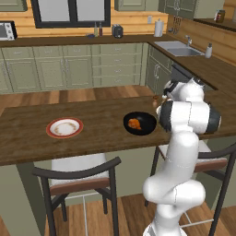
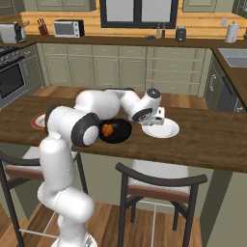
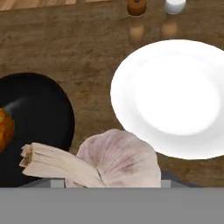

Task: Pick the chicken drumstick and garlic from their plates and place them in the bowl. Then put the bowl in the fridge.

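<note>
Garlic (image 3: 118,159) gripped in claw (image 3: 113,183), drumstick (image 1: 134,123) in bowl (image 1: 146,120)

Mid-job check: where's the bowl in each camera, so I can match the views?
Left base view: bowl at the middle of the counter, just left of the arm.
Right base view: left of centre on the counter, partly behind the arm.
Hand view: at the left edge, left of the garlic.
Shared landmark: the orange drumstick lying in the bowl.
</note>
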{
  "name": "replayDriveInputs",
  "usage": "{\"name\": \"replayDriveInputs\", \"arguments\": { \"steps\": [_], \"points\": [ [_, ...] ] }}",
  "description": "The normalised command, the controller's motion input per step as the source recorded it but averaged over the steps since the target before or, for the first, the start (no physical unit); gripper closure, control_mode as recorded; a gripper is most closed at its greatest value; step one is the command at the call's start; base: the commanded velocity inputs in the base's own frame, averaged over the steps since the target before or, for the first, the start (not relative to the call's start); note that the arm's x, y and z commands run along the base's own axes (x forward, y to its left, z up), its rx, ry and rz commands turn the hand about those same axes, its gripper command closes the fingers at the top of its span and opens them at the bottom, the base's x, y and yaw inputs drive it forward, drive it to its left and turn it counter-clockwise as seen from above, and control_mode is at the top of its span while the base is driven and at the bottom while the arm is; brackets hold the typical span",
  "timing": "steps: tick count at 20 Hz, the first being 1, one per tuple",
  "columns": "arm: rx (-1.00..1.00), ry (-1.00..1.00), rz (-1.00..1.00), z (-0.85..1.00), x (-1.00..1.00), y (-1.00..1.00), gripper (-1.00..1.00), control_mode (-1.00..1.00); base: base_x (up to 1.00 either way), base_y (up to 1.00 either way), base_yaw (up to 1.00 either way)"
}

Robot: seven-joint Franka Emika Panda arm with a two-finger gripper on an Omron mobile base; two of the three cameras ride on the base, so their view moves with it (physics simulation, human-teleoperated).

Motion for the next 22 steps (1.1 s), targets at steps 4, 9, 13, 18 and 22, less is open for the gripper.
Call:
{"name": "replayDriveInputs", "arguments": {
  "steps": [4,9,13,18,22],
  "points": [
    [-0.01,0.09,0.00,0.30,-0.16,0.83,1.00,-1.00,0.00,0.00,0.00],
    [0.00,0.08,0.00,0.00,0.09,0.63,1.00,-1.00,0.00,0.00,0.00],
    [0.00,0.10,0.00,-0.09,0.23,0.52,1.00,-1.00,0.00,0.00,0.00],
    [0.00,0.07,0.00,-0.25,0.28,0.45,1.00,-1.00,0.00,0.00,0.00],
    [-0.03,0.10,0.00,-0.35,0.41,0.35,1.00,-1.00,0.00,0.00,0.00]
  ]
}}
